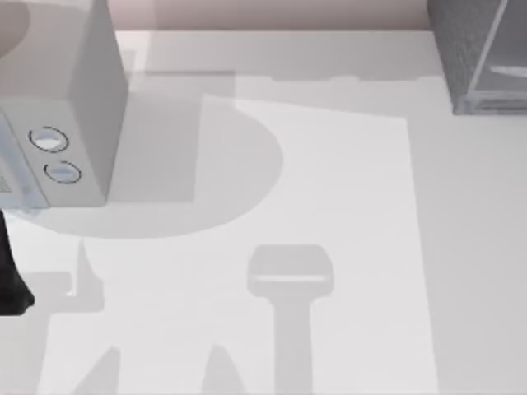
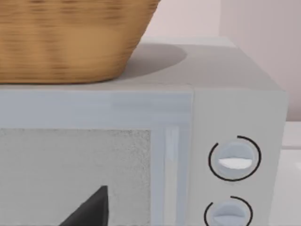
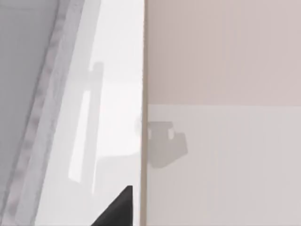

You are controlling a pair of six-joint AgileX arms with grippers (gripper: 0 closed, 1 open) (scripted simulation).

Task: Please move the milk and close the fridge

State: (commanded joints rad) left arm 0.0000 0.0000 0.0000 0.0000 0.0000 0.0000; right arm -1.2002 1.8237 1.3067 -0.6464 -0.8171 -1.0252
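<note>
A dark piece of my left arm (image 1: 11,280) is showing at the table's (image 1: 346,247) left edge, below the light grey box with two dials (image 1: 74,123), which is carrying a wicker basket (image 2: 70,37). At far right, the fridge (image 1: 482,53) is standing with its pale door (image 3: 108,117). Neither gripper's jaw state can be told.

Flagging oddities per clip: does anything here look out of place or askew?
One thing: a woven basket sits on top of the light grey box with two dials, an unusual perch. The fridge at the table's far right shows nothing spilled or damaged.
</note>
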